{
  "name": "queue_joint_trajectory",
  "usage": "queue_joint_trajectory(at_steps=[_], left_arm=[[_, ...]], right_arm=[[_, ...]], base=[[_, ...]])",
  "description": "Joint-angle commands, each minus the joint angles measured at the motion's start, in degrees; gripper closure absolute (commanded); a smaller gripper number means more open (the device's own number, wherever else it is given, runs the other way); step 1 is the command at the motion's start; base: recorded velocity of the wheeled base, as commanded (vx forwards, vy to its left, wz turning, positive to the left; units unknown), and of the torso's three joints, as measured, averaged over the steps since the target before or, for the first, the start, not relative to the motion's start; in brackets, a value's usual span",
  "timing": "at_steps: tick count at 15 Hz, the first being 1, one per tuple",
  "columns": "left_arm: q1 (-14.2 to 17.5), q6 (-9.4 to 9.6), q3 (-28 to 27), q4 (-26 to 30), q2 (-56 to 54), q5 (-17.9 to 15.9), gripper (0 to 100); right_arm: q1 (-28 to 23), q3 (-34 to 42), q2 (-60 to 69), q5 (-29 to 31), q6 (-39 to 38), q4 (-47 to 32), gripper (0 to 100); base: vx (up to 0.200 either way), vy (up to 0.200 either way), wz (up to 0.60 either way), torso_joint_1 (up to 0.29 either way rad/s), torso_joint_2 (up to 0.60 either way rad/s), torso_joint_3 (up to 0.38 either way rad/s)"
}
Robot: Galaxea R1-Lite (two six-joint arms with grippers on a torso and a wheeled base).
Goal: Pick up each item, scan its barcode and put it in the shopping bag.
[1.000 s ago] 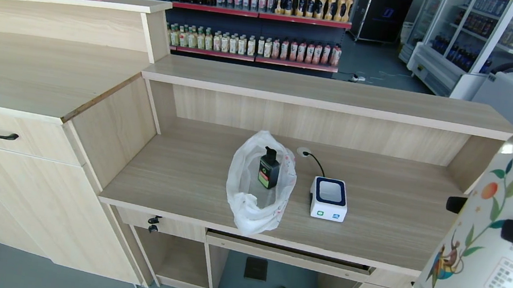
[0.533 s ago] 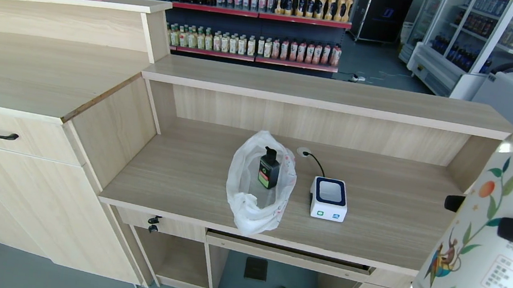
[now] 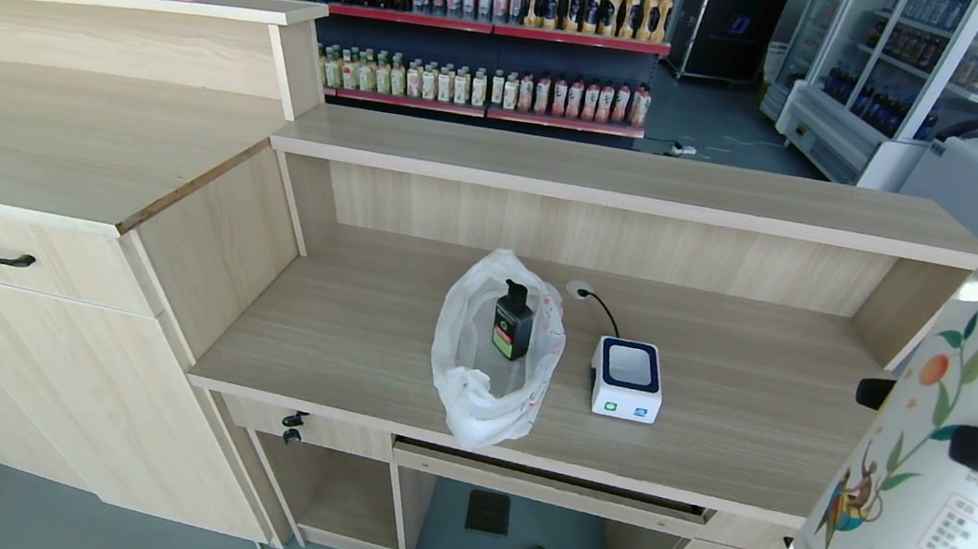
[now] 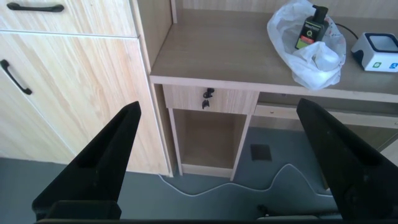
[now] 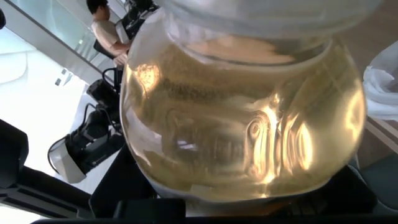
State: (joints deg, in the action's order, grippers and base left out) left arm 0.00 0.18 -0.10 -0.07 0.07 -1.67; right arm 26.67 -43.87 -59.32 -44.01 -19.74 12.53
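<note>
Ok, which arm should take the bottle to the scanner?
Right. The right gripper is shut on the bottle, and the scanner sits on the counter right of the bag. The left gripper is open and empty, back from the counter.

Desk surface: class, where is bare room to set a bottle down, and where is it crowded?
On the desk, bare wood lies right of the scanner up to the side wall, and left of the shopping bag. Crowded: the narrow gap between bag and scanner.

A wooden counter [image 3: 351, 332] fronts drink shelves [image 3: 491, 28] and glass-door fridges [image 3: 897, 63].
</note>
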Motion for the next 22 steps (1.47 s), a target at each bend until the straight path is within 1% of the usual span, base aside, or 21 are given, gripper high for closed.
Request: queue_joint_trajectory(at_steps=[1,5,7,8,9,10,12,13,14,15,16,18,19,20,21,22], left_arm=[[0.0,-0.01,0.0,0.0,0.0,0.0,0],[0.0,-0.01,0.0,0.0,0.0,0.0,0],[0.0,-0.01,0.0,0.0,0.0,0.0,0],[0.0,-0.01,0.0,0.0,0.0,0.0,0],[0.0,-0.01,0.0,0.0,0.0,0.0,0],[0.0,-0.01,0.0,0.0,0.0,0.0,0],[0.0,-0.01,0.0,0.0,0.0,0.0,0],[0.0,-0.01,0.0,0.0,0.0,0.0,0],[0.0,-0.01,0.0,0.0,0.0,0.0,0],[0.0,-0.01,0.0,0.0,0.0,0.0,0],[0.0,-0.01,0.0,0.0,0.0,0.0,0],[0.0,-0.01,0.0,0.0,0.0,0.0,0],[0.0,-0.01,0.0,0.0,0.0,0.0,0],[0.0,-0.01,0.0,0.0,0.0,0.0,0],[0.0,-0.01,0.0,0.0,0.0,0.0,0],[0.0,-0.01,0.0,0.0,0.0,0.0,0]], right_arm=[[-0.3,-0.1,0.2,0.0,0.3,-0.5,100],[-0.4,-0.1,0.5,0.1,0.4,-0.8,100],[-1.5,-0.1,0.3,0.3,0.8,-0.8,100],[-3.0,0.2,-0.4,1.2,4.3,-0.8,100],[-6.9,1.2,-2.9,3.2,13.2,-0.8,100],[-10.7,2.7,-5.5,6.6,22.8,-0.2,100],[-20.7,3.9,-11.3,14.9,42.7,0.8,100],[-24.7,4.0,-13.5,18.7,50.0,2.8,100],[-28.0,4.3,-15.7,21.2,55.6,6.1,100],[-31.0,4.6,-18.4,22.2,59.9,11.2,100],[-32.5,4.8,-20.0,22.2,62.0,14.6,100],[-35.0,5.9,-25.6,22.3,67.6,27.4,100],[-36.3,6.5,-28.0,22.3,70.4,32.6,100],[-37.2,6.8,-29.9,22.4,74.4,36.1,100],[-38.0,6.7,-31.3,22.3,77.5,38.0,100],[-38.5,7.0,-32.9,22.0,78.4,39.6,100]], base=[[0.0,0.0,0.0,0.0,0.0,0.0],[0.0,0.0,0.0,0.0,0.0,0.0],[0.0,0.0,0.0,0.0,0.0,0.0],[0.0,0.0,0.0,0.0,0.0,0.0],[0.0,0.0,0.0,0.0,0.0,0.0],[0.0,0.0,0.0,0.0,0.0,0.0],[0.0,0.0,0.0,0.0,0.0,0.0],[0.0,0.0,0.0,0.0,0.0,0.0],[0.0,0.0,0.0,0.0,0.0,0.0],[0.0,0.0,0.0,0.0,0.0,0.0],[0.0,0.0,0.0,0.0,0.0,0.0],[0.0,0.0,0.0,0.0,0.0,0.0],[0.0,0.0,0.0,0.0,0.0,0.0],[0.0,0.0,0.0,0.0,0.0,0.0],[0.0,0.0,0.0,0.0,0.0,0.0],[0.0,0.0,0.6,-0.002,0.0,0.012]])
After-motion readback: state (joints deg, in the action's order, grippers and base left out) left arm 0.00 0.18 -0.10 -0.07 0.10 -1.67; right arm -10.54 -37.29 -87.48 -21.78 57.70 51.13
